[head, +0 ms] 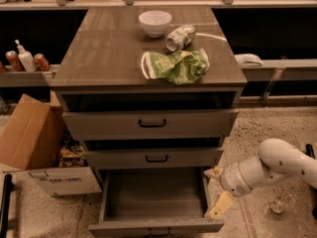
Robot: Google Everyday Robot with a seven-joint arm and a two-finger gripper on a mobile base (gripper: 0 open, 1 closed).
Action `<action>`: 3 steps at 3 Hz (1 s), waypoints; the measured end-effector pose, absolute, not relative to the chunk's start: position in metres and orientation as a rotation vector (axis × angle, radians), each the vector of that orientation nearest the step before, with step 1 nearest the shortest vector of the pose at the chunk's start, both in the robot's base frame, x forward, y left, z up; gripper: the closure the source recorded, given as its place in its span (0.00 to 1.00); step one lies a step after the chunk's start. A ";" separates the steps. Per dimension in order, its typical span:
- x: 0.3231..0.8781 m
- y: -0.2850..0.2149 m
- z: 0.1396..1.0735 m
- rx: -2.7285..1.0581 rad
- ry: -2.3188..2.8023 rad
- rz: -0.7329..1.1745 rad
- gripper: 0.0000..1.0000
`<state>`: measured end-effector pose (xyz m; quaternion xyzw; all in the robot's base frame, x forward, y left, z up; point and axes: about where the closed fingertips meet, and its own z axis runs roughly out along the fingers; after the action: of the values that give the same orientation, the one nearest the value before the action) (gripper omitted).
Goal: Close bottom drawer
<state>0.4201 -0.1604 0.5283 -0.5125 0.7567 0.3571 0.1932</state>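
Observation:
The bottom drawer (pixel 154 200) is pulled far out of the grey cabinet; its grey box interior is bare and its front panel (pixel 156 228) sits at the frame's lower edge. The mid-sized drawer (pixel 154 158) and the tall top drawer (pixel 150 123) above it stand slightly out. My gripper (pixel 216 192) is at the end of the white arm (pixel 277 163), at the bottom drawer's right side wall. One finger (pixel 220 206) points down beside the drawer's front right corner, the other (pixel 214 172) sits higher.
On the cabinet top (pixel 104 53) lie a white bowl (pixel 155 23), a tipped can (pixel 180 37) and a green chip bag (pixel 176 66). A cardboard box (pixel 37 143) stands on the floor to the left. A shelf (pixel 25 76) holds cans and a bottle. A small glass (pixel 281 203) sits on the floor at right.

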 end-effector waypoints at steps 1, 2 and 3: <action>0.425 -0.166 0.493 -1.440 2.185 1.014 0.00; 0.423 -0.180 0.426 -1.441 2.277 0.997 0.00; 0.417 -0.191 0.385 -1.423 2.323 1.002 0.00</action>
<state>0.4170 -0.1909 0.3851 -0.4866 0.7946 0.3428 0.1193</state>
